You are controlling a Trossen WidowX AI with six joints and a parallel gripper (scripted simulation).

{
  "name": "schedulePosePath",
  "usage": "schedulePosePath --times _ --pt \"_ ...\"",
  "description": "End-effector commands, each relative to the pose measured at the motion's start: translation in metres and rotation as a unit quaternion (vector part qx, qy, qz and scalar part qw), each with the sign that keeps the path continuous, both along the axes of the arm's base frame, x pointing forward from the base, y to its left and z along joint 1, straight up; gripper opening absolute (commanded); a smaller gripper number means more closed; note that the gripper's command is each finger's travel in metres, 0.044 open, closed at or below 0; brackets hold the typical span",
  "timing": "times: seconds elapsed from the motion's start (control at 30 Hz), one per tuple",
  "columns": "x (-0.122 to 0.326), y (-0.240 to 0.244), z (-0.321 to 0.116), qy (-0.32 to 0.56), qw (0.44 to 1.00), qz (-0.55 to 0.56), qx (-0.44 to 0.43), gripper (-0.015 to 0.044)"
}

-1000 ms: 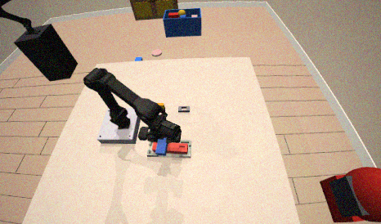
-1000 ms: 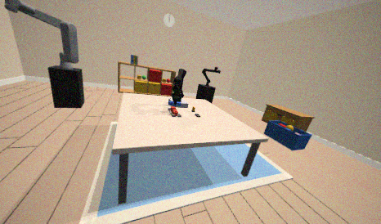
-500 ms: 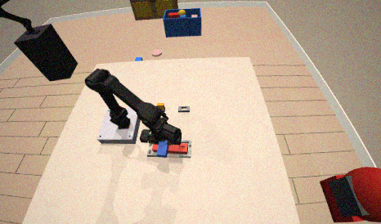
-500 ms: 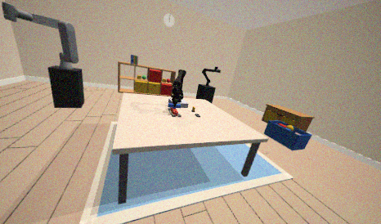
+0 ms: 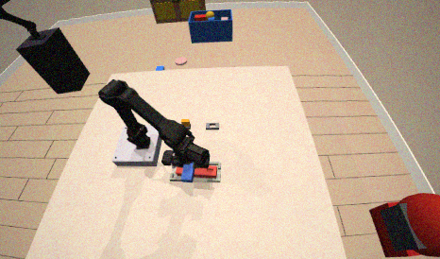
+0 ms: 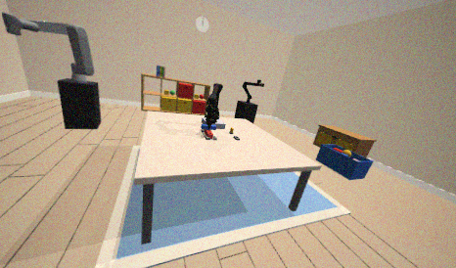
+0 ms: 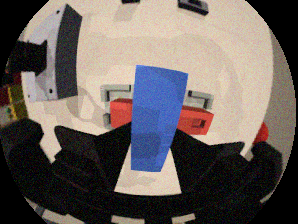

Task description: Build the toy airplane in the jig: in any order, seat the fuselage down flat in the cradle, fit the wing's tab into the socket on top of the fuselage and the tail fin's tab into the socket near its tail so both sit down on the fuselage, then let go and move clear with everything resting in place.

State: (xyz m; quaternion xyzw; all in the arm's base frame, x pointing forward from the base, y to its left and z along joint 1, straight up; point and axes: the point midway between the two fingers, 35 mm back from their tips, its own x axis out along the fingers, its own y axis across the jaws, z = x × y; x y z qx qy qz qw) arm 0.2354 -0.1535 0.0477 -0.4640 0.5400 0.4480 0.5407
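Note:
The red fuselage (image 5: 204,172) (image 6: 208,133) (image 7: 120,114) lies in the grey cradle (image 5: 219,178) (image 7: 107,94). Its tail socket shows empty in the wrist view. My gripper (image 7: 150,125) is shut on the blue wing (image 5: 187,174) (image 6: 206,127) (image 7: 159,95) and holds it crosswise over the fuselage, toward the end away from the tail socket. The wing hides the top socket and its own tab; whether it touches the fuselage I cannot tell. The small orange-yellow tail fin (image 5: 185,122) (image 6: 231,130) stands on the table behind the arm, away from the cradle.
A small grey slotted block (image 5: 212,126) (image 6: 236,138) (image 7: 194,6) lies on the table (image 5: 264,142) (image 6: 186,161), beyond the cradle. The arm's light grey base plate (image 5: 134,153) (image 7: 44,75) is left of the cradle. A blue bin (image 5: 211,32) (image 6: 340,163) is off the table.

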Motion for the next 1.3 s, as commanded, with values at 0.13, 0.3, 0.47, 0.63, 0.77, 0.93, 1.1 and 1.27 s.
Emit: schedulePosePath --times 0.13,0.3,0.47,0.63,0.77,0.93,1.1,1.27 --pt "0.000 0.000 0.000 0.000 1.000 0.000 0.000 0.0136" --pt "0.000 0.000 0.000 0.000 1.000 0.000 0.000 0.0267" --pt "0.000 0.000 0.000 0.000 1.000 0.000 0.000 0.0398" --pt "0.000 0.000 0.000 0.000 1.000 0.000 0.000 0.0440" --pt "0.000 0.000 0.000 0.000 1.000 0.000 0.000 0.0440" --pt "0.002 -0.001 0.020 0.000 1.000 0.001 -0.001 0.0440" --pt "-0.001 0.001 0.084 0.000 1.000 0.003 -0.002 0.0440" --pt "0.002 0.000 0.086 0.000 1.000 0.003 -0.002 0.0440"
